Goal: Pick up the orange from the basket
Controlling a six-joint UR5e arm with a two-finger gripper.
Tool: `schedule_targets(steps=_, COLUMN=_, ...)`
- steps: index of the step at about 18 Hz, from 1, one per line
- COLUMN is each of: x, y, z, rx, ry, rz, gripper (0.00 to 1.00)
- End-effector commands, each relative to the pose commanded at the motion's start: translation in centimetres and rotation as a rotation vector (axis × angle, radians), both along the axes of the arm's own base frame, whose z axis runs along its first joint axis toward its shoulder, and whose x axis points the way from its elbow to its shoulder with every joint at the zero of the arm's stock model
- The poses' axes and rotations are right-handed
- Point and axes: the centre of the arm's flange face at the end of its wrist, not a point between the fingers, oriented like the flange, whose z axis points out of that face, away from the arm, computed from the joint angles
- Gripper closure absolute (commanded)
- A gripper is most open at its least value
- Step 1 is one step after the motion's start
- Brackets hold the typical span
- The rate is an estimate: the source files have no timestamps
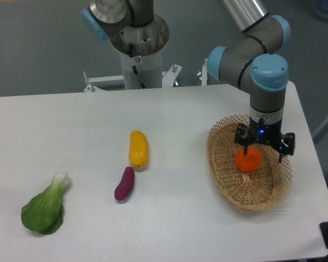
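The orange (249, 161) is small, round and bright, and lies inside the tan wicker basket (232, 188) at the right of the table. My gripper (262, 154) points straight down over the basket, its fingers spread wider than the orange. The left finger (244, 148) stands over the orange's upper left part and the right finger (281, 154) is well clear on its right. The jaws are open and hold nothing. The orange's top is partly hidden by the gripper body.
A yellow oblong vegetable (138, 149) and a purple eggplant-like vegetable (124, 184) lie mid-table. A green leafy bok choy (44, 210) lies at the front left. The robot base (138, 41) stands at the back. The table's right edge runs close to the basket.
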Motion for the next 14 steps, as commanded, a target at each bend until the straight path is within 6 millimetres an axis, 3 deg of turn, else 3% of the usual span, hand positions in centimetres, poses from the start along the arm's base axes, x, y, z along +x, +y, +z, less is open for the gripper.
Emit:
schedule_targets(steps=7, x=0.2, y=-0.2, z=-0.5, rx=-0.012, ry=-0.002, rz=-0.037, gripper=0.0)
schedule_targets(steps=14, x=0.0, y=-1.5, z=-1.6, rx=-0.041, ry=-0.01, rz=-0.098, gripper=0.0)
